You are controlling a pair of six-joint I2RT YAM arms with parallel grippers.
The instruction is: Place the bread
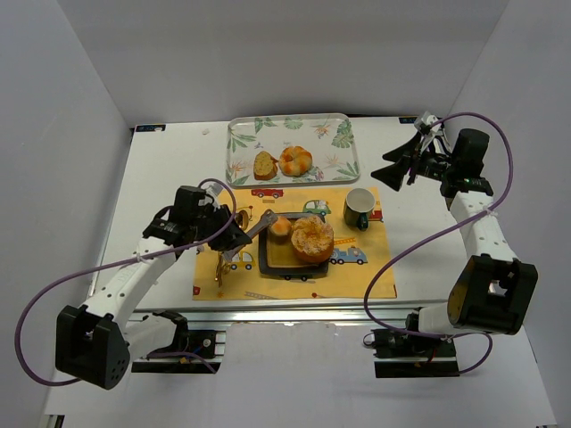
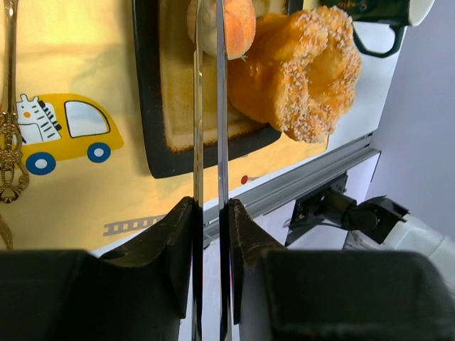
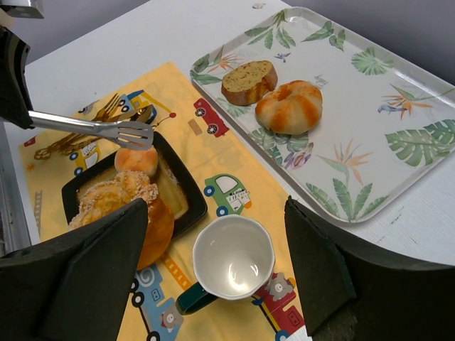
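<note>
Tongs (image 2: 217, 106) are clamped between the left fingers (image 2: 178, 241), which stand narrow around the handles. The two blades run almost together up the middle of the left wrist view. Their tip lies over the small bun (image 3: 136, 160), not around it as far as I can tell. So the bun seems to rest on the black plate (image 3: 188, 202), touching the big sugared bread (image 3: 117, 206).

To finish the placing well, I would lift the tip straight up first and only then draw it away toward the lower left of the top view, so that the bun is not dragged.

The bun sits close to the plate's upper left rim. The gold cutlery (image 1: 219, 267) lies just beside that side of the plate, so a low sweep there is risky. The mug (image 1: 359, 208) stands near the plate on the right. The right fingers (image 1: 397, 165) are wide and hold nothing, well apart in the upper right. The tray (image 1: 330, 152) at the top has free room in its right half.
</note>
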